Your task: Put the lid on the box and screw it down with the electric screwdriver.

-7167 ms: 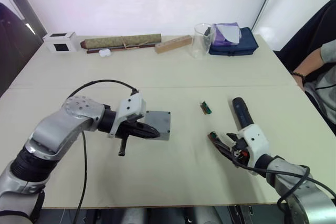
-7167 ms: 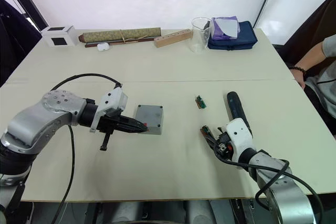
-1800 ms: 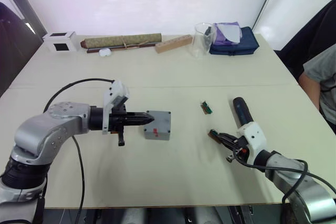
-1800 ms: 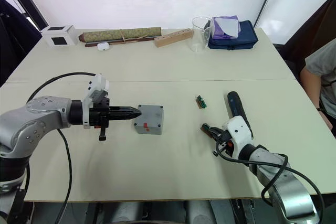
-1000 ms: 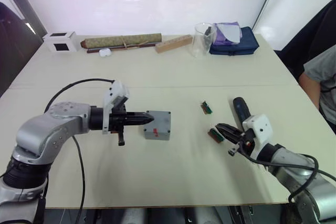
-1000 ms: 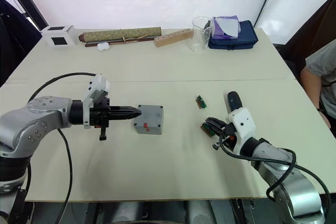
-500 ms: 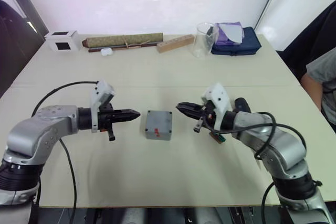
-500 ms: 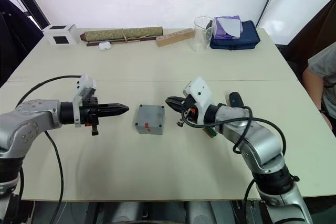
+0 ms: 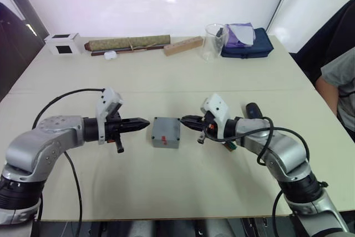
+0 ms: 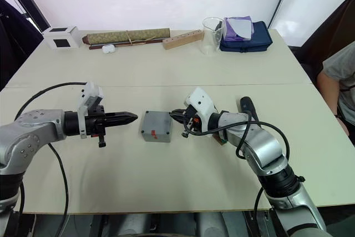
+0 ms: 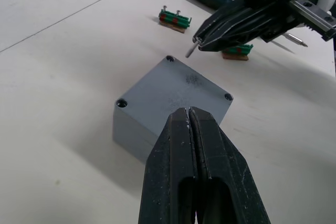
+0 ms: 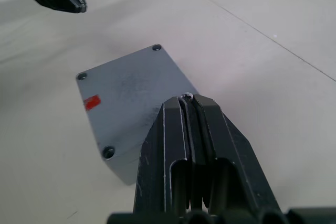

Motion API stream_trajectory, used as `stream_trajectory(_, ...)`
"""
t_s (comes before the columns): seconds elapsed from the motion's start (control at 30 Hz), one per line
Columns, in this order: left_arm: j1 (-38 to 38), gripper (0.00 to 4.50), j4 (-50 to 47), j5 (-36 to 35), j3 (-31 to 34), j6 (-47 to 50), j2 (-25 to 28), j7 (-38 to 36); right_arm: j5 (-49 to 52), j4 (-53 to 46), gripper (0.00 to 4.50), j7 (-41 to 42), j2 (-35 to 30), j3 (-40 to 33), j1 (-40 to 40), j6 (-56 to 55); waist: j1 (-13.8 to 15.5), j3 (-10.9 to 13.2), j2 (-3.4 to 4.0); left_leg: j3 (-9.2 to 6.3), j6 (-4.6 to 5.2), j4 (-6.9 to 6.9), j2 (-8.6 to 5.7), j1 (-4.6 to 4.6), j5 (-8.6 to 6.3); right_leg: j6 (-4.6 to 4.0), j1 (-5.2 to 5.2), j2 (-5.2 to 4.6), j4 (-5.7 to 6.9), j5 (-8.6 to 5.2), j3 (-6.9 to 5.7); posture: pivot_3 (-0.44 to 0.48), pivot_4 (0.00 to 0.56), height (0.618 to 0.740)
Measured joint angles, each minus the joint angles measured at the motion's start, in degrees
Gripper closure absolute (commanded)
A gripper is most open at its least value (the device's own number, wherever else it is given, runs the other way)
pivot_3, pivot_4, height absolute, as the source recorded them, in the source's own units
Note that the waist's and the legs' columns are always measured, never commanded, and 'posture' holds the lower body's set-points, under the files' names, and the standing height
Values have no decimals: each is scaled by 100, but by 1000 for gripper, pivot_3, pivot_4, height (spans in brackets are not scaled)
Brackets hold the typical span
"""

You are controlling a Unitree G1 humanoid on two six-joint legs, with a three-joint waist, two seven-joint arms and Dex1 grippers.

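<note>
The grey box (image 9: 166,132) stands mid-table, a red mark on its near side. The lid (image 11: 178,88) lies flat on top of it, with holes showing at its corners. My left gripper (image 9: 145,123) is shut and empty, its tips just left of the box. From the right, my right gripper (image 9: 184,120) points at the box's right edge, shut on a small metal screw (image 11: 190,51) at its tips. The black electric screwdriver (image 9: 252,109) lies on the table behind my right forearm, partly hidden.
Two green-brown bit holders (image 11: 171,19) (image 11: 236,51) lie right of the box. Along the far edge stand a white cube (image 9: 65,43), a rolled mat (image 9: 128,43), a wooden block (image 9: 183,45), a clear beaker (image 9: 213,41) and a blue case (image 9: 247,45). A person (image 9: 338,81) sits at the right.
My right gripper swung from the table beside the screwdriver over to the box's right edge. My left gripper drew back a little from the box's left side.
</note>
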Motion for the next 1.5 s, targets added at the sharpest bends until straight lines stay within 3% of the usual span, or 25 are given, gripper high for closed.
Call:
stream_trajectory(1.47,-20,4500,-10,1,-19,0,-16,73,-670,429,4331,290,267,112,-57,-304,1,0,0,0,0,-1,0,0,0,0,0,0,0,0,0,0,150,740)
stream_trajectory(1.5,-21,4500,-10,1,-19,0,-22,76,-675,440,4067,294,267,114,-57,-304,1,0,0,0,0,-1,0,0,0,0,-1,0,0,0,0,0,150,740)
